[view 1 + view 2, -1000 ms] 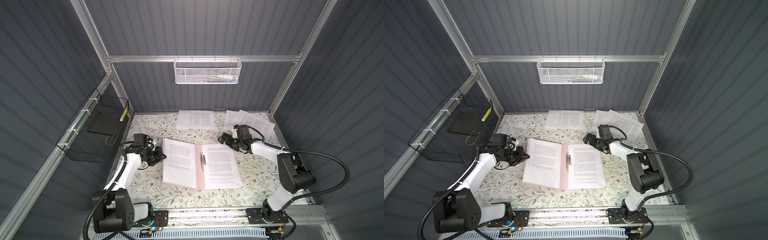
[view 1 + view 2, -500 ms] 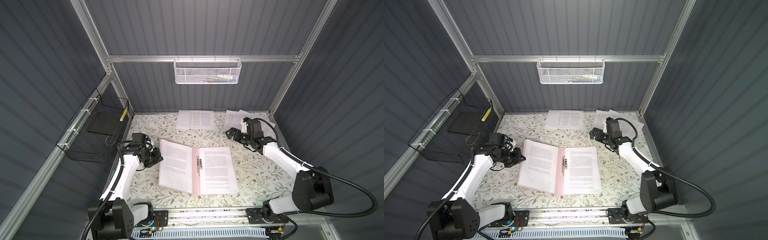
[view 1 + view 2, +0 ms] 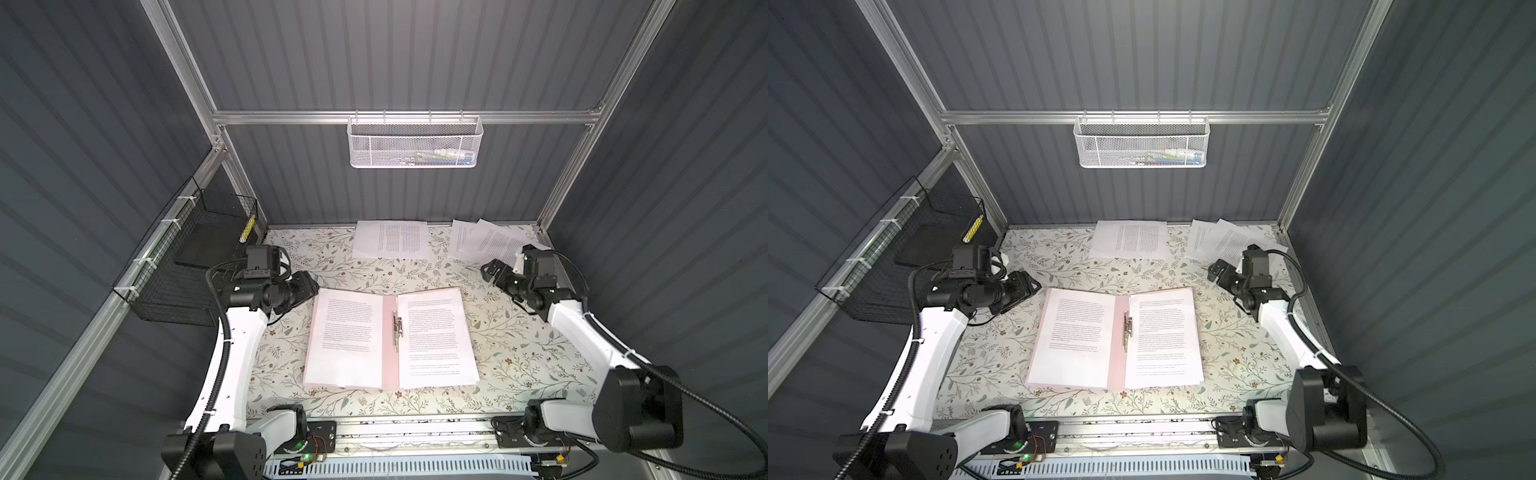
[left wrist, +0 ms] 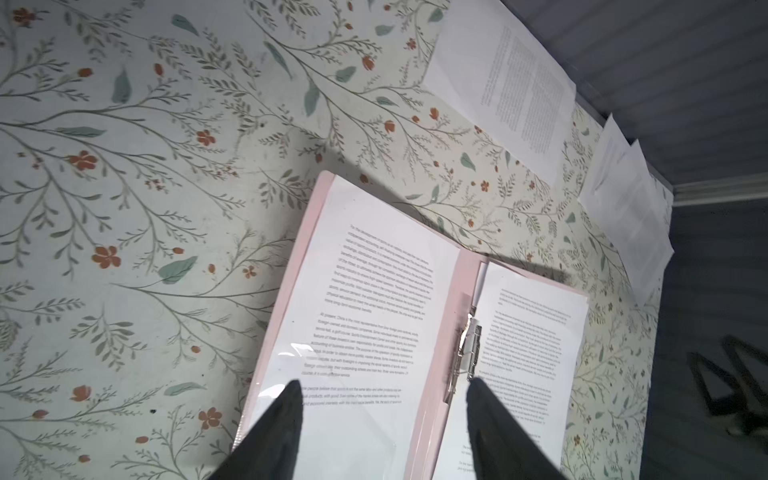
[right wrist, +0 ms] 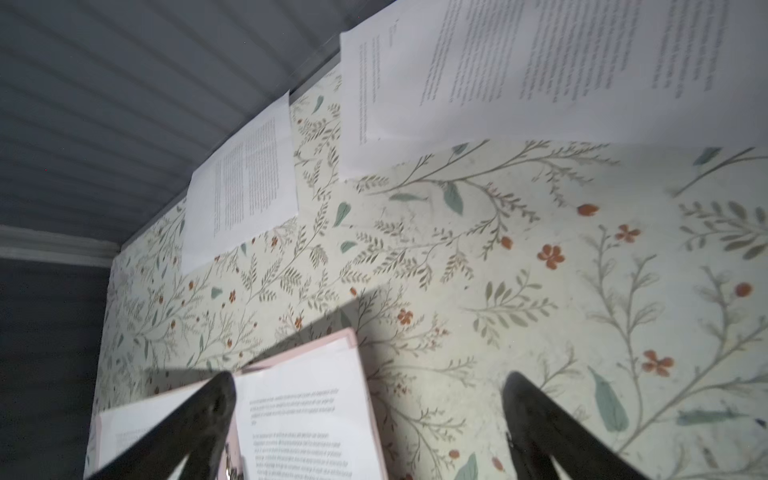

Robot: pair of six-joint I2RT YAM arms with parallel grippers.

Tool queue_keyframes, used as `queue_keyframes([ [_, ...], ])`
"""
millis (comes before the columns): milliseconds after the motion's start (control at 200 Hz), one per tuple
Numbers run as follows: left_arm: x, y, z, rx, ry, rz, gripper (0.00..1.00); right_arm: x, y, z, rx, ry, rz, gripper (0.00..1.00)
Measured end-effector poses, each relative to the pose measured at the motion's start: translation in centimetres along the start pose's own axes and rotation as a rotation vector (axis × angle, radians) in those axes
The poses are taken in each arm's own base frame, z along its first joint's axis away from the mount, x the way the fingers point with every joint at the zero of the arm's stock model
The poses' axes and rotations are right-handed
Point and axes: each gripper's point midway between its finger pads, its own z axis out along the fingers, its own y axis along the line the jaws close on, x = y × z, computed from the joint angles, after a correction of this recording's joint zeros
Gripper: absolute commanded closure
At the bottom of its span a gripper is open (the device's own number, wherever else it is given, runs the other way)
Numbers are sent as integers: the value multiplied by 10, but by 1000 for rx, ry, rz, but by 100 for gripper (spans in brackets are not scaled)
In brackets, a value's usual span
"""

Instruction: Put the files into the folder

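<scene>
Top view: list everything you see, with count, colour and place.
folder: one, pale pink, open flat, mid-table
filed sheets: at least two, white, on both folder halves
loose sheets: at least three, white, table's back edge
mesh basket: one, white, on the back rail
wire basket: one, black, on the left wall
table: one, floral, under everything
left gripper: one, black, open, by the folder's left edge
right gripper: one, black, open, near the back-right sheets

The bench point(image 3: 519, 332) is covered in a pale print of green sprigs and small red flowers. A white mesh basket point(image 3: 415, 143) hangs from the aluminium rail point(image 3: 291, 117) on the ribbed grey rear wall point(image 3: 415, 54), its small contents unclear. A black wire basket point(image 3: 166, 291) on the left wall holds a flat black slab point(image 3: 203, 249) and a yellow stick-like item point(image 3: 248, 227).
</scene>
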Motion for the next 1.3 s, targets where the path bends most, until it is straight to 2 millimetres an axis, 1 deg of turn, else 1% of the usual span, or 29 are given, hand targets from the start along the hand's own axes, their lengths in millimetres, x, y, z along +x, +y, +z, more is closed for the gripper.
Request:
queue_keyframes([
  [70, 11, -17, 6, 34, 42, 42, 34, -23, -9, 18, 24, -3, 40, 1],
  [110, 18, -26, 9, 53, 66, 62, 34, -33, -15, 29, 31, 2, 63, 1],
  [170, 27, -39, 13, 76, 97, 92, 33, -47, -28, 45, 46, 9, 108, 1],
  [225, 34, -48, 15, 92, 117, 118, 33, -58, -43, 57, 67, 9, 147, 1],
  [320, 44, -61, 17, 123, 142, 151, 31, -79, -69, 74, 105, 9, 204, 1],
  [410, 50, -74, 18, 160, 154, 171, 30, -100, -87, 89, 128, 0, 244, 1],
  [475, 55, -82, 21, 183, 163, 186, 29, -108, -101, 98, 142, -2, 269, 1],
  [575, 66, -89, 31, 198, 195, 201, 28, -108, -121, 110, 173, 13, 312, 1],
  [670, 77, -94, 43, 202, 233, 209, 28, -102, -138, 121, 203, 35, 349, 1],
  [765, 83, -101, 51, 210, 257, 226, 28, -100, -148, 131, 223, 51, 371, 1],
  [880, 88, -109, 56, 226, 269, 239, 28, -99, -151, 138, 232, 65, 385, 1],
  [1006, 88, -115, 57, 245, 266, 242, 28, -100, -153, 145, 241, 87, 401, 1],
  [1071, 88, -116, 57, 249, 263, 241, 28, -97, -158, 149, 257, 107, 419, 1],
  [1171, 88, -116, 57, 250, 262, 241, 27, -94, -161, 148, 266, 123, 446, 1],
  [1301, 88, -116, 57, 249, 261, 241, 27, -93, -161, 148, 254, 127, 470, 1],
])
